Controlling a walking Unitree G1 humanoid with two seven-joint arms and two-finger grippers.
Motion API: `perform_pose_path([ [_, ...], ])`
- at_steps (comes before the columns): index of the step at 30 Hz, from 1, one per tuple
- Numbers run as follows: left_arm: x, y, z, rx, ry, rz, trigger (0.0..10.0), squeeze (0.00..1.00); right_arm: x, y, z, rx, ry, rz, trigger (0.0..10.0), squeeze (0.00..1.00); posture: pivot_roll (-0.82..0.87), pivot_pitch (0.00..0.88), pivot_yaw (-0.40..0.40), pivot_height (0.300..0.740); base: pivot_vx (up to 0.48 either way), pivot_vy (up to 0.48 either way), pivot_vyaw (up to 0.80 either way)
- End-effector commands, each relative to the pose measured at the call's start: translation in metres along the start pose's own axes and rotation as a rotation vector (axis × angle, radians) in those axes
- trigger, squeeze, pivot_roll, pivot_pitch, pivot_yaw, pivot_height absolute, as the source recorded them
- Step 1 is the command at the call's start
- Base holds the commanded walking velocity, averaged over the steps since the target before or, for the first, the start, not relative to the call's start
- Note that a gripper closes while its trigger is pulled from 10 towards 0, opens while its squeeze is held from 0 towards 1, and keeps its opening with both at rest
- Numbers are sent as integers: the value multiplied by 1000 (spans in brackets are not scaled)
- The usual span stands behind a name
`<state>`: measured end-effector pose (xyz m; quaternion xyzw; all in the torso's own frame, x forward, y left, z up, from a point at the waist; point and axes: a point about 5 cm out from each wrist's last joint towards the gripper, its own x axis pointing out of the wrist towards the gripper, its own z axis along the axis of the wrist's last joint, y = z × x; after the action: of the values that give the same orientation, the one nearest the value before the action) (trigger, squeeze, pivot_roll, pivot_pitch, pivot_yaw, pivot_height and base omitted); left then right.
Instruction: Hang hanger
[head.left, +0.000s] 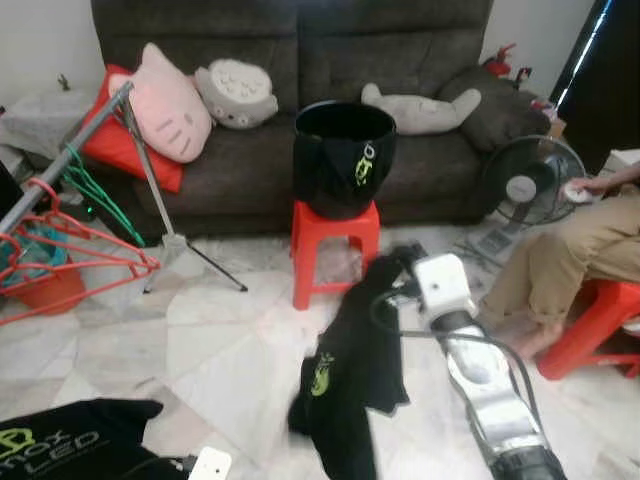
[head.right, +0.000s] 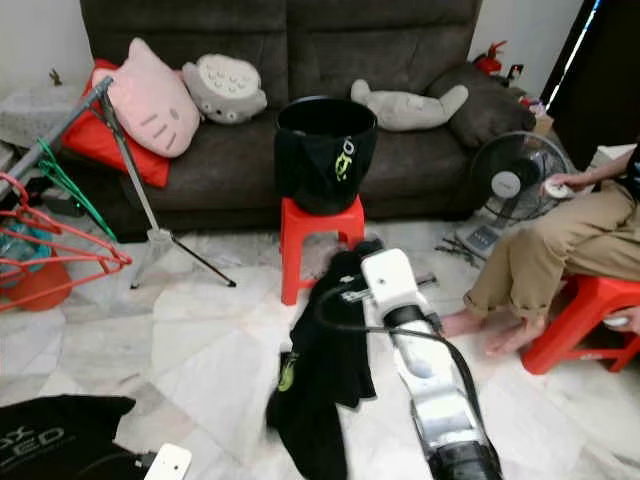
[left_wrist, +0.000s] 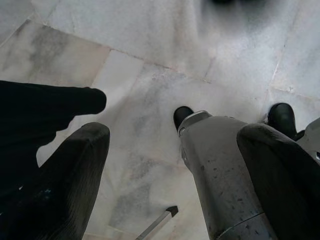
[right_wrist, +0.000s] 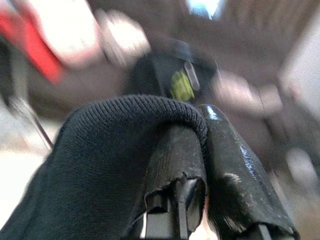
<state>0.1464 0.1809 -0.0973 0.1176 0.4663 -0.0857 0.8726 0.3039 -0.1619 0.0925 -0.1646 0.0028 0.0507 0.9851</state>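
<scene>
From the left eye view, the right gripper (head.left: 400, 262) is held out in front, over the white floor (head.left: 220, 350). It is clenched on a black shirt (head.left: 350, 385) with a yellow-green mark, and the shirt hangs down from it. Behind it a black basket (head.left: 343, 155) sits on a small red stool (head.left: 333, 245), in front of a dark sofa (head.left: 300, 60). A pink cat pillow (head.left: 170, 105) and a grey soft toy (head.left: 420, 110) lie on the sofa. On the left, red hangers (head.left: 75, 262) and a green hanger (head.left: 95, 195) hang on a slanted metal rail (head.left: 70, 155). Another black cloth (head.left: 70, 445) lies low at the left.

In the right eye view, a person (head.right: 565, 235) sits on a red stool at the right, near a fan (head.right: 515, 180).

In the left wrist view, the left gripper (left_wrist: 172, 160) points down at the floor. Its two fingers (left_wrist: 75, 170) stand apart, released, with nothing between them. The robot's silver leg (left_wrist: 220, 170) shows between them, lower down.

In the right wrist view, the black fingers (right_wrist: 225, 165) are pressed together, with the shirt's ribbed edge folded over them. The room behind is blurry.
</scene>
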Motion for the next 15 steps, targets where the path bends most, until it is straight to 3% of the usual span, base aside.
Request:
perform_pose_path([
  [1,-4,-6,-17,-2,67,-16,10000,0,2,-9,-11,93,61,-86,10000,0,-46,0,-18,740,0,0,0],
  [4,-4,-6,-17,0,66,-6,10000,0,-2,-18,-40,142,231,-187,10000,0,-38,0,-18,740,0,0,0],
  [7,-4,-5,-17,0,62,14,10000,0,-5,-21,-54,274,311,-242,10000,0,-35,0,-15,740,0,0,0],
  [9,-4,-4,-17,5,59,22,10000,0,-6,-20,-58,323,337,-256,10000,0,-36,0,-12,740,0,0,0],
  [15,-5,-1,-18,-59,21,89,10000,0,-1,-13,-53,328,294,-207,10000,0,-26,0,-7,740,0,0,0],
])
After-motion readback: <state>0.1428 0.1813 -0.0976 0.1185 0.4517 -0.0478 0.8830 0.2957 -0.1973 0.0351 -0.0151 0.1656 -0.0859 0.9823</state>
